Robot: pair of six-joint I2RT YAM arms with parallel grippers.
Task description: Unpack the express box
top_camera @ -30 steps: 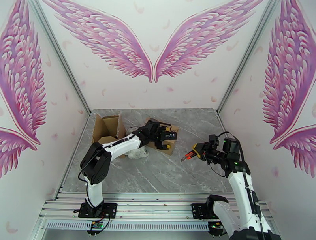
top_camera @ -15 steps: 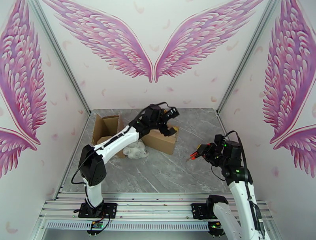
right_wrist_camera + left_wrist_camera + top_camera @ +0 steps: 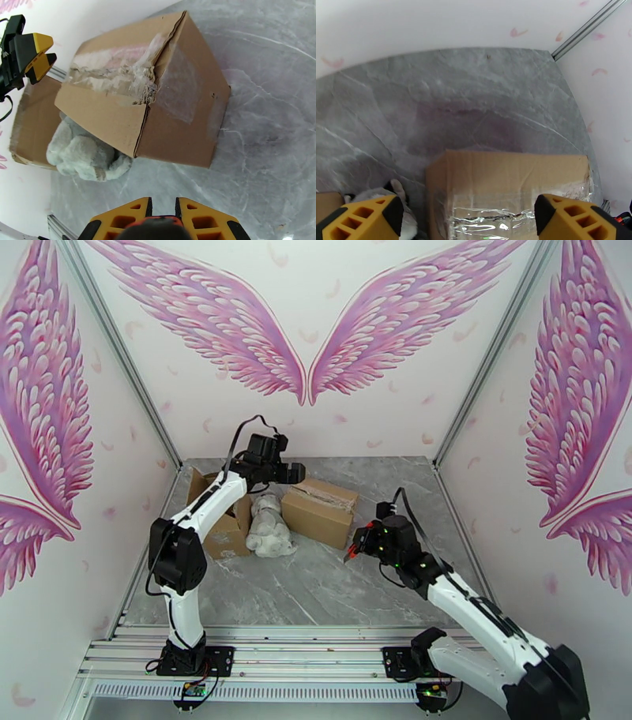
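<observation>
Near taped box point(image 3: 505, 185), left hand point(image 3: 468, 213) spread, right hand point(image 3: 162, 205) pinching a half-hidden tool point(image 3: 158, 229), perhaps a cutter

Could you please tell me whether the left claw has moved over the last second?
Yes: the left claw has pulled away from the taped box and swung left toward the open box.

Taped box point(image 3: 505, 185) cut by bottom edge, plush toy point(image 3: 407, 229) mostly behind finger point(image 3: 359, 221), red tool point(image 3: 158, 227) blurred

taped box point(image 3: 316, 516): matt cardboard — tape point(image 3: 114, 75) glossy, crinkled | toy point(image 3: 267, 532): fuzzy grey plush | table point(image 3: 332, 587): smooth marbled stone-look
</observation>
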